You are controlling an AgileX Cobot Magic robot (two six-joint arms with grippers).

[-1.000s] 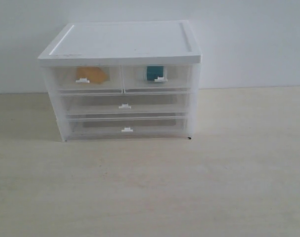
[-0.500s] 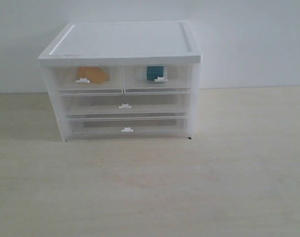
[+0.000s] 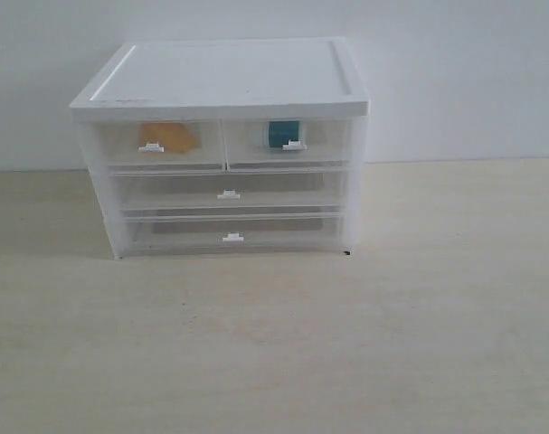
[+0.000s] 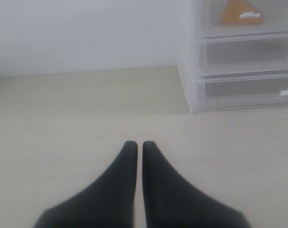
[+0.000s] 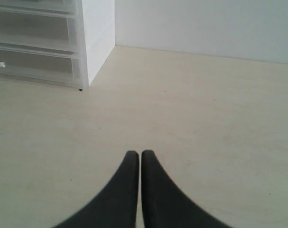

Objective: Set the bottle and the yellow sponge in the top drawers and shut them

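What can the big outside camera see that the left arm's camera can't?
Only the exterior view shows the bottle, inside the right top drawer, and the cabinet's flat white top. Only the left wrist view shows the left gripper, its two black fingers shut together over the table. Both views show the yellow sponge inside the left top drawer, the two wide drawers below it, and the pale table.
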